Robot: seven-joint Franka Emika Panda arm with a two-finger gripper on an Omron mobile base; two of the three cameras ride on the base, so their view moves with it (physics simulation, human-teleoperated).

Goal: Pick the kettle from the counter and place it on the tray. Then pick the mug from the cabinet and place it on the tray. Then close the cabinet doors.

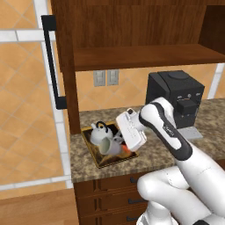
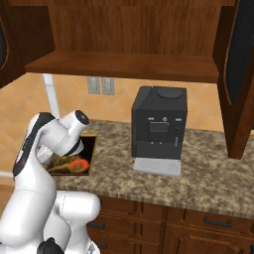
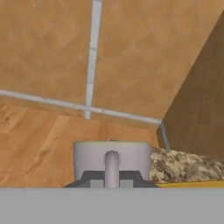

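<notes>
The mug [image 3: 92, 159] is at the near left part of the counter [image 1: 154, 154], just over or inside the tray [image 1: 90, 147]. From the left base view it leans, with its greenish inside turned toward you, close beside the kettle [image 1: 99, 132], which stands on the far side of the tray. The gripper [image 3: 111, 177] is right at the mug. Its fingers are drawn together, and from the hand view I judge that they are clamped on the mug at its side handle, which stands up exactly between the tips.

You should treat the mug as light and stiff, but probably breakable, with a smooth wall that can slip. The handle is a narrow hold, so the mug may swing or turn around it; I think this is why it leans. The rim or the wall would give a steadier hold, if you must take it again.

Before you let it go, bring it upright, low over a free part of the tray, and do not knock the kettle.

The cabinet doors [image 1: 52, 61] stand open.
</notes>
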